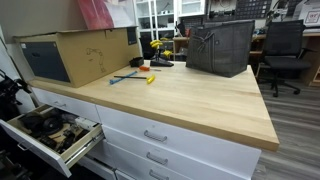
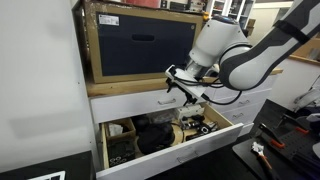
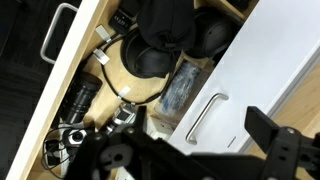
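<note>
Big wooden counter (image 1: 190, 100) with a cardboard box (image 1: 85, 55) on top. The arm (image 2: 255, 55) reaches in from the side. Below the counter the drawer (image 2: 190, 150) is pulled out. The gripper (image 2: 184, 88) hangs just above it, fingers spread, holding nothing. Inside the drawer: black round gear (image 3: 160, 50) and cables (image 3: 108, 40).

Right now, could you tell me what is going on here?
The robot's tool hangs open and empty above the pulled-out white drawer of the light wooden workbench. The drawer is full of black round cases and dark cables. In the wrist view, the silver metal handle of the closed drawer above it lies by the tool, apparently untouched.
</note>
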`<state>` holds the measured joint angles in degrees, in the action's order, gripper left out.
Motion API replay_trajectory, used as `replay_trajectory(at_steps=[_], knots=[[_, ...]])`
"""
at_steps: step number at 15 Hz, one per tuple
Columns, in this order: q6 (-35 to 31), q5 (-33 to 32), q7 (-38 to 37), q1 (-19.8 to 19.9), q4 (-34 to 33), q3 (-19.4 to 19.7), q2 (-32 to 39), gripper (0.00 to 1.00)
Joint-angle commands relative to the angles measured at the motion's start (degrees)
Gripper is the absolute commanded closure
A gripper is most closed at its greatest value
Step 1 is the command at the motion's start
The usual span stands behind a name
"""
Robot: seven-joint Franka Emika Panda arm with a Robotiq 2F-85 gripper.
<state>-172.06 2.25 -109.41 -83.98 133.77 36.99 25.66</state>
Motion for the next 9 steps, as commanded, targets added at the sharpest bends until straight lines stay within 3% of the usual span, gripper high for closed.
replay_trajectory(at_steps=[1, 6, 7, 9], knots=[[-3.78, -0.15, -7.01, -8.14, 6.32, 9.94, -2.38, 0.00], [-3.55, 3.01, -15.45, -22.39, 9.21, 26.31, 1.37, 0.00], [-1.65, 2.96, -9.09, -17.19, 7.58, 21.54, 0.06, 0.00], [-1.66, 4.00, -10.24, -20.43, 8.24, 24.75, 0.55, 0.00]])
